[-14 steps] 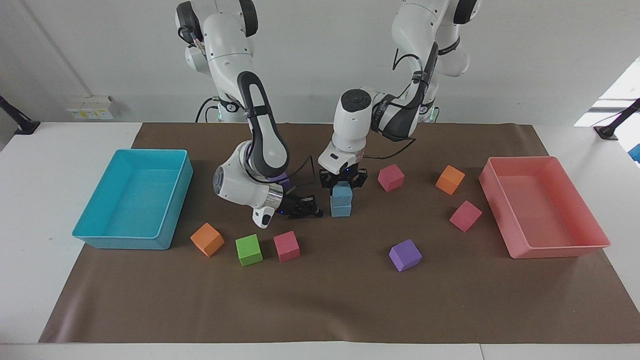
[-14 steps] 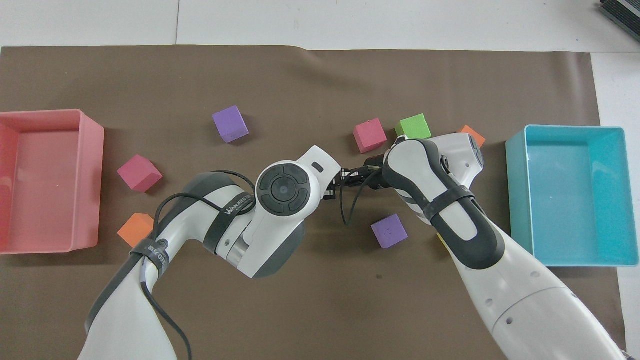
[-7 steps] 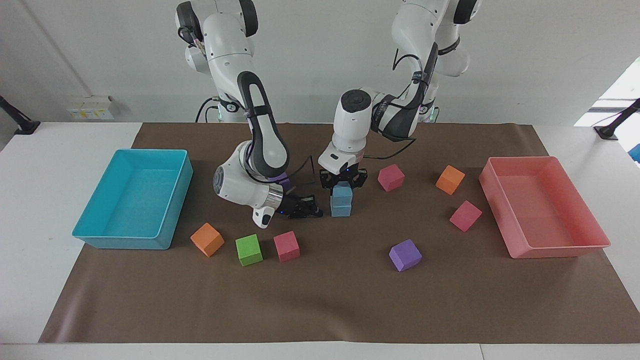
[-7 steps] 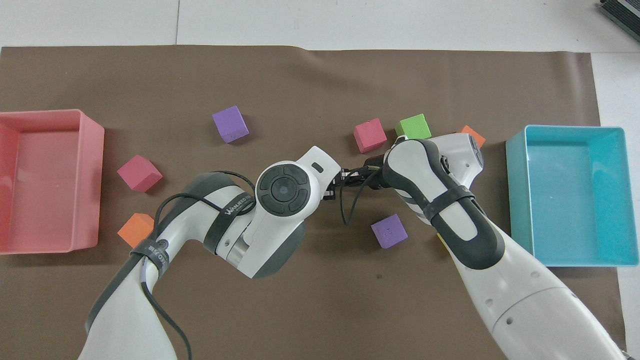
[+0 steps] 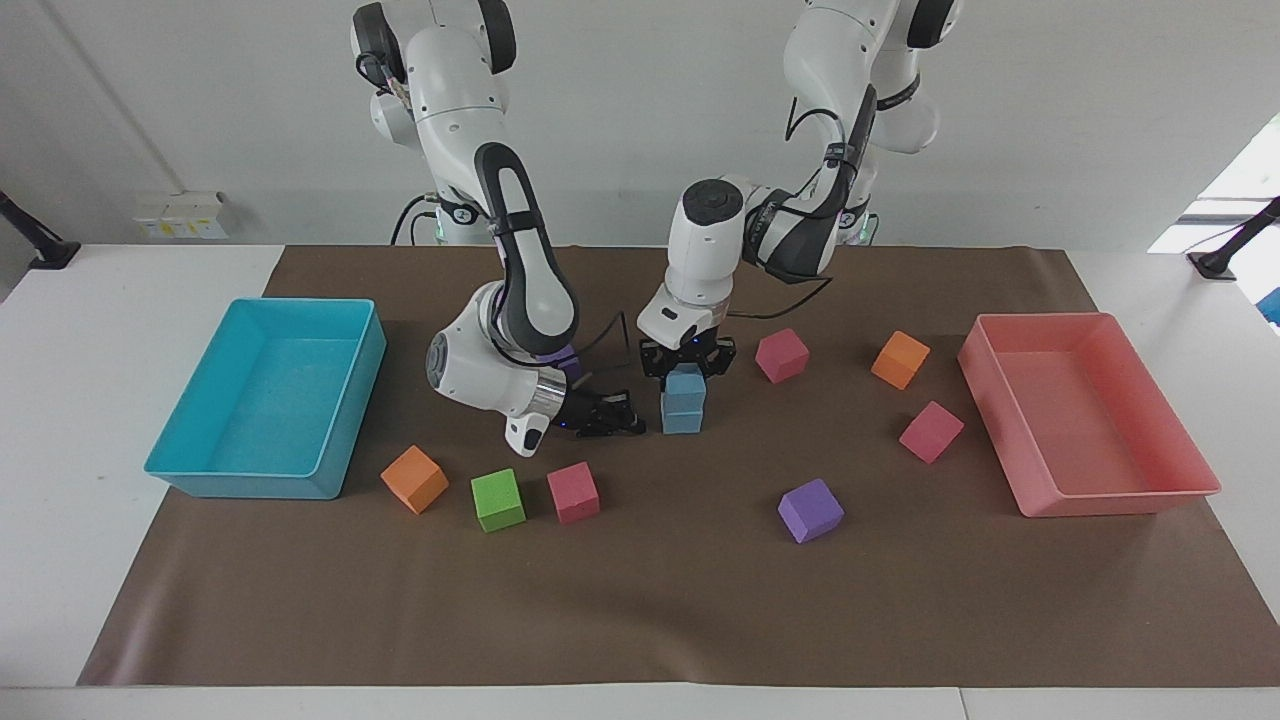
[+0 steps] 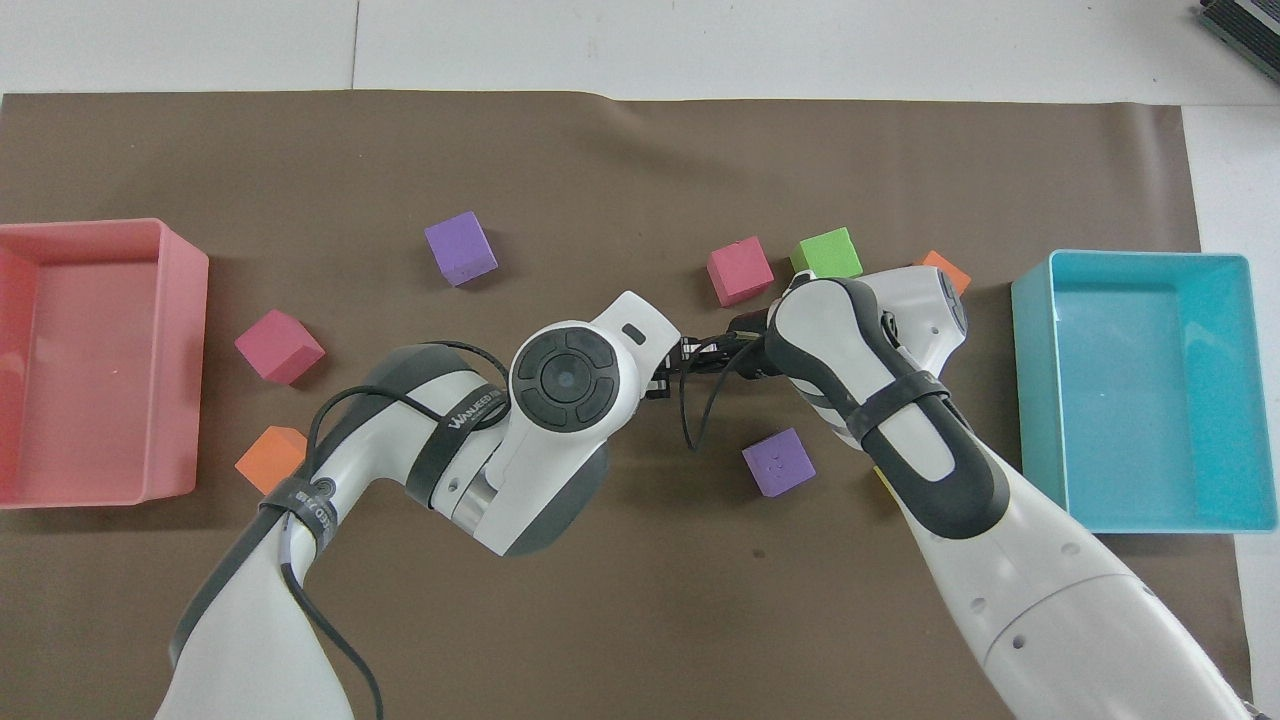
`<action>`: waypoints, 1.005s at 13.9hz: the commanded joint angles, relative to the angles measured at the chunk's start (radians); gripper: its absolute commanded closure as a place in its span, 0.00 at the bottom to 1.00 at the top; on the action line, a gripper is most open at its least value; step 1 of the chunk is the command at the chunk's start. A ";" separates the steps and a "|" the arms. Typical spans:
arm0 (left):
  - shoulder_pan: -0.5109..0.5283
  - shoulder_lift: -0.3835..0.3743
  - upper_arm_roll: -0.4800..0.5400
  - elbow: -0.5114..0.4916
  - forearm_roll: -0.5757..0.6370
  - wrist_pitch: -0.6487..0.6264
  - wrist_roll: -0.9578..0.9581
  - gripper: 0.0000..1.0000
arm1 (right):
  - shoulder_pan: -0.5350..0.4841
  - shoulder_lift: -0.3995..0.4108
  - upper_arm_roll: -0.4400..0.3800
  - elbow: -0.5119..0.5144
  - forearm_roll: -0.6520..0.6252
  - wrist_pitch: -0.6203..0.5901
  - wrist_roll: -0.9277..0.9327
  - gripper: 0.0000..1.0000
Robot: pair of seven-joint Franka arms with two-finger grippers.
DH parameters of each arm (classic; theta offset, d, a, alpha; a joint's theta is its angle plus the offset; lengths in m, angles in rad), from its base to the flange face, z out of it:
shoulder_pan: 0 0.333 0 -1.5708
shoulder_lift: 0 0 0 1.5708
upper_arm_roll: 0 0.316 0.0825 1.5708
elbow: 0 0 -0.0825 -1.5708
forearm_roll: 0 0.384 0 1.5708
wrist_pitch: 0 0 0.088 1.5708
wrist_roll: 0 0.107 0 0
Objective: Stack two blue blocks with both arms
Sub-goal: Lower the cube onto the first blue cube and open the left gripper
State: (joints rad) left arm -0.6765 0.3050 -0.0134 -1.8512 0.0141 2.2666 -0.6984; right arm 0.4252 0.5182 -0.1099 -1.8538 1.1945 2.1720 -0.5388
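Two light blue blocks stand stacked in the middle of the brown mat, the upper blue block (image 5: 685,385) squarely on the lower blue block (image 5: 683,417). My left gripper (image 5: 687,364) comes straight down on the upper block, its fingers pressed against the block's two sides. Beside the stack, toward the right arm's end of the table, my right gripper (image 5: 630,417) lies low over the mat and shut, its tips pointing at the lower block and holding nothing. In the overhead view the left arm's wrist (image 6: 570,380) hides the stack.
A turquoise tray (image 5: 240,482) and a pink tray (image 5: 1110,500) stand at the mat's two ends. Loose cubes lie around: orange (image 5: 413,478), green (image 5: 497,499), pink (image 5: 573,492), purple (image 5: 810,510), pink (image 5: 781,355), orange (image 5: 899,359), pink (image 5: 930,431), purple (image 6: 778,462).
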 commanded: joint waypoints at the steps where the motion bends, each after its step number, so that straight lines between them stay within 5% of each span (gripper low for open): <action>1: -0.012 -0.004 0.012 -0.016 0.021 0.025 -0.020 0.36 | -0.002 -0.014 0.003 -0.013 0.001 0.009 -0.021 1.00; 4: -0.011 -0.004 0.012 -0.016 0.021 0.025 -0.020 0.26 | -0.002 -0.014 0.003 -0.013 0.001 0.011 -0.021 1.00; 7: -0.009 -0.004 0.012 -0.016 0.021 0.025 -0.018 0.00 | -0.002 -0.014 0.003 -0.013 0.001 0.011 -0.021 1.00; 14: -0.006 -0.004 0.012 -0.002 0.021 0.024 -0.004 0.00 | -0.005 -0.018 0.001 -0.013 -0.036 0.005 -0.024 1.00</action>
State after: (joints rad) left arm -0.6765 0.3050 -0.0104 -1.8513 0.0147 2.2771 -0.6990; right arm 0.4252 0.5182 -0.1103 -1.8538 1.1866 2.1720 -0.5389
